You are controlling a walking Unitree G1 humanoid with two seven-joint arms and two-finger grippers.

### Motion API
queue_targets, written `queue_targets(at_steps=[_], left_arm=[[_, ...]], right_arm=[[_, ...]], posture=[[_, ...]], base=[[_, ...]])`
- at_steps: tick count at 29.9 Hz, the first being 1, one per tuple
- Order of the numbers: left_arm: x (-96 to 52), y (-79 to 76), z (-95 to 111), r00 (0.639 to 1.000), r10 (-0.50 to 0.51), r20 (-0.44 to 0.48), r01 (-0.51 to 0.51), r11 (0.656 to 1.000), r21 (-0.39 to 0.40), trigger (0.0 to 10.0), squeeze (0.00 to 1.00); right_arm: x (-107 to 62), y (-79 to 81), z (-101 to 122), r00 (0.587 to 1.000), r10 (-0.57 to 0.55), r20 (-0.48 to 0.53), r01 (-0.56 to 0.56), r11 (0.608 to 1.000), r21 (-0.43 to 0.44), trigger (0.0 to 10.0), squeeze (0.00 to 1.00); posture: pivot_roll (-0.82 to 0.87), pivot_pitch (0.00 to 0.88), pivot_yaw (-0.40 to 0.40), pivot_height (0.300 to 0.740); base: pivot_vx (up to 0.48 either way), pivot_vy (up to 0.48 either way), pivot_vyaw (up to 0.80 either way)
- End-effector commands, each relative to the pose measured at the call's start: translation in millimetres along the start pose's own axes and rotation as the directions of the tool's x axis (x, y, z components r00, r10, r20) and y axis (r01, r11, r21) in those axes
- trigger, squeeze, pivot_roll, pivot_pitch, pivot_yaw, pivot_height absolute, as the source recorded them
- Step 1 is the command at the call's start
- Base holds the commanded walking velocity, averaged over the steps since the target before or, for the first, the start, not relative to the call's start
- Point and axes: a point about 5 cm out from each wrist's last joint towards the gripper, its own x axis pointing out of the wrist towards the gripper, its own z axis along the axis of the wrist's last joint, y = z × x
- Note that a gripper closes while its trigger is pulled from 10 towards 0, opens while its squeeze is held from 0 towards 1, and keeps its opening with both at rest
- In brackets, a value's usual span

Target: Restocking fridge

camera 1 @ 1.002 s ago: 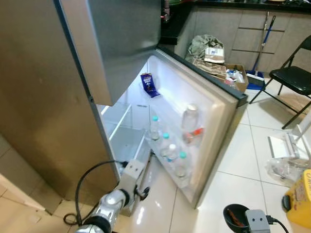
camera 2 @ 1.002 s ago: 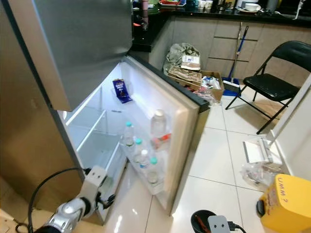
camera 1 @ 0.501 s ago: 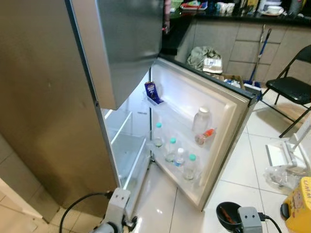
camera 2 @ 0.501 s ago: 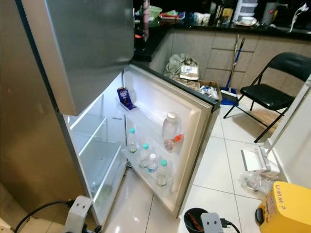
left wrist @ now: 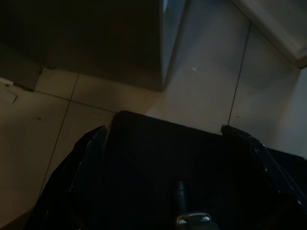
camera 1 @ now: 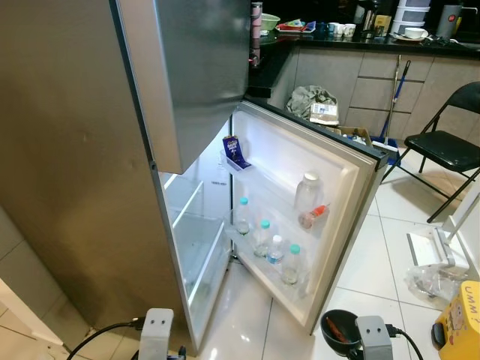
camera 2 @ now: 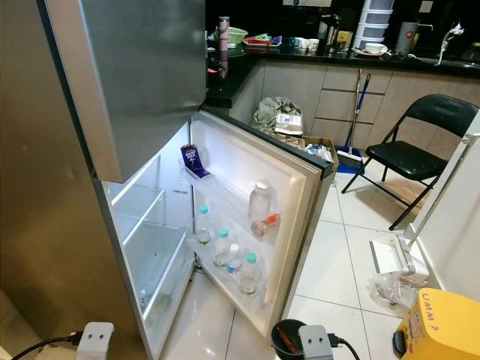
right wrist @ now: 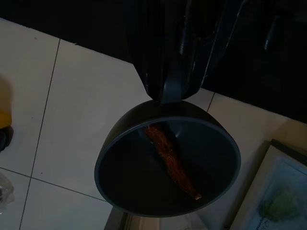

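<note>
The fridge (camera 1: 90, 150) stands on my left with its lower door (camera 1: 315, 187) swung wide open. The door racks hold a blue carton (camera 1: 233, 150), a large clear bottle (camera 1: 308, 192), a red-capped bottle lying down (camera 1: 313, 216) and several teal-capped water bottles (camera 1: 264, 238). Glass shelves (camera 1: 196, 232) inside look bare. Low before me, my right gripper (right wrist: 167, 96) is shut on the rim of a black bowl (camera 1: 337, 330) that holds a brown strip (right wrist: 170, 160). My left gripper (left wrist: 164, 128) hangs open over the floor tiles near the fridge's bottom corner.
A black folding chair (camera 1: 450, 146) stands at the right. A yellow container (camera 1: 461, 326) and a plastic bag (camera 1: 431, 277) lie on the floor at the right. Bags and a cardboard box (camera 1: 330, 116) sit against the counter, with a broom (camera 1: 394, 97) beside them.
The camera has lifted, showing more of the counter. My left arm has drawn back from the fridge's lower front to the picture's bottom edge. The bowl stays in my right gripper.
</note>
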Motion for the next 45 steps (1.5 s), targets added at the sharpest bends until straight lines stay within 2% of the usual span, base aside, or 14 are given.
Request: queue_targets(at_steps=[1, 10, 18, 41, 45], left_arm=[[-2.1, -0.8, -8.8, 0.999, 0.007, -0.034, -0.007, 1.0, -0.003, 10.0, 0.0], [1.2, -5.7, 0.5, 1.0, 0.002, -0.018, -0.002, 1.0, 0.0, 10.0, 0.0], [1.6, -11.0, 0.8, 0.999, -0.03, -0.025, 0.03, 0.999, 0.037, 10.0, 0.0], [0.3, -8.8, -2.4, 0.999, -0.022, -0.031, 0.023, 0.999, 0.044, 10.0, 0.0], [0.3, -8.4, -2.3, 0.999, -0.021, -0.031, 0.022, 0.999, 0.037, 10.0, 0.0]], right_arm=[[-0.6, 1.4, -3.5, 1.0, 0.001, -0.014, -0.001, 1.0, -0.003, 10.0, 0.0], [-2.6, 2.8, -8.7, 1.0, 0.01, -0.023, -0.011, 1.0, -0.017, 10.0, 0.0], [-2.8, 3.7, -9.6, 1.0, 0.007, -0.024, -0.007, 1.0, -0.011, 10.0, 0.0], [-4.0, 5.1, -13.6, 0.999, 0.002, -0.035, -0.003, 1.0, -0.004, 10.0, 0.0], [-4.4, 5.1, -14.4, 0.999, 0.002, -0.036, -0.002, 1.0, -0.003, 10.0, 0.0]], posture=[[-0.06, 0.081, -0.012, 0.74], [-0.07, 0.092, -0.008, 0.74], [-0.07, 0.092, -0.005, 0.74], [-0.07, 0.093, 0.006, 0.74], [-0.07, 0.095, 0.008, 0.74]], base=[[0.0, 0.0, 0.0], [0.0, 0.0, 0.0], [0.0, 0.0, 0.0], [0.0, 0.0, 0.0], [0.0, -0.355, 0.0]])
